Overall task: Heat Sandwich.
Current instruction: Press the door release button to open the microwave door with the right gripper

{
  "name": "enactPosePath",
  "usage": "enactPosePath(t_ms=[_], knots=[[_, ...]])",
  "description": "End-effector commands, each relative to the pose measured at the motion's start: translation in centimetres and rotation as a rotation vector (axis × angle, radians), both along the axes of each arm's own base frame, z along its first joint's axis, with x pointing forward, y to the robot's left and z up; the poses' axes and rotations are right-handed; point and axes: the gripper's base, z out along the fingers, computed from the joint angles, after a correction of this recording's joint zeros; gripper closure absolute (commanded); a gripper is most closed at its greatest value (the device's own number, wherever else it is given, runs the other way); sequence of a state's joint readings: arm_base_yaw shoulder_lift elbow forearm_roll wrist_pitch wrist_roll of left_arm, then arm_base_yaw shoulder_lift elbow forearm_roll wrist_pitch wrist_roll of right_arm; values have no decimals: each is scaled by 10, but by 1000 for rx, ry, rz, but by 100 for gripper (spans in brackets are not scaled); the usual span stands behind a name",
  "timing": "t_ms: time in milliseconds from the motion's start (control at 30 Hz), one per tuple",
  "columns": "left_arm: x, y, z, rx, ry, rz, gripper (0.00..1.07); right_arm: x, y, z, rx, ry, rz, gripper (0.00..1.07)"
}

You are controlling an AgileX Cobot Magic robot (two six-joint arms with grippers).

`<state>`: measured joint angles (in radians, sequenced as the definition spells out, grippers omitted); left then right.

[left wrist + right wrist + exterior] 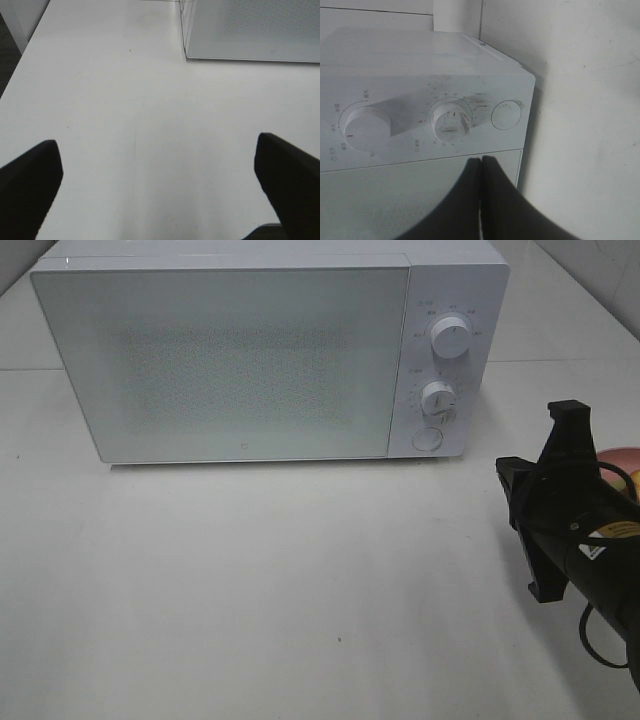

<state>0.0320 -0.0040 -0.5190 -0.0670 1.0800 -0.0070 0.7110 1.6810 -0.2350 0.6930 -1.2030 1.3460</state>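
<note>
Presently the table (250, 590) carries one large item, the microwave (250, 350), set toward the back with its door (220, 360) closed flush. Heating cannot start until that door is opened, so I judge door release to be the step in hand.

Right arm: it enters from the right of the high view. The right gripper (481, 162) has its jaws pressed together with nothing between them. Its tips aim at the control panel, just below the round button (506, 115) at the panel's outer end and short of it, with no contact seen. The lower knob (451, 120) sits just beside that button and the upper knob (367, 127) further along. A push that strays sideways would meet the lower knob instead.

Left arm: the left gripper (157, 147) hangs over bare table with its jaws spread wide and empty. The microwave's front corner is ahead of it, well apart.

Pink plate (615, 453): it lies at the right edge of the table, mostly hidden behind the right arm.

Sandwich (634, 480): only a yellowish sliver shows on that plate, behind the right gripper. Its long axis cannot be told. The right arm is the nearer one to both the button and the sandwich.
</note>
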Motion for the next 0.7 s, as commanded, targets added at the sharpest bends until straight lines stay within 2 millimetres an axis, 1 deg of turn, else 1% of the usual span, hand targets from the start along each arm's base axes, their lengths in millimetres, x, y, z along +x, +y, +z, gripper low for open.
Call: enactPosePath(t_ms=[33, 167, 300, 400, 533, 567, 700], knots=[[-3, 0, 0, -1, -31, 4, 7, 1, 2, 3, 15, -28, 8, 107], [-3, 0, 0, -1, -31, 4, 7, 0, 1, 0, 36, 5, 2, 107], [-3, 0, 0, -1, -31, 4, 7, 1, 3, -6, 49, 39, -3, 107], [-3, 0, 0, -1, -31, 4, 7, 7, 11, -14, 63, 61, 16, 107], [-3, 0, 0, -1, -31, 4, 7, 11, 16, -20, 80, 75, 28, 107], [-3, 0, 0, -1, -31, 4, 7, 14, 19, -25, 74, 86, 33, 107], [-3, 0, 0, -1, -31, 4, 7, 19, 24, -29, 71, 91, 33, 107]])
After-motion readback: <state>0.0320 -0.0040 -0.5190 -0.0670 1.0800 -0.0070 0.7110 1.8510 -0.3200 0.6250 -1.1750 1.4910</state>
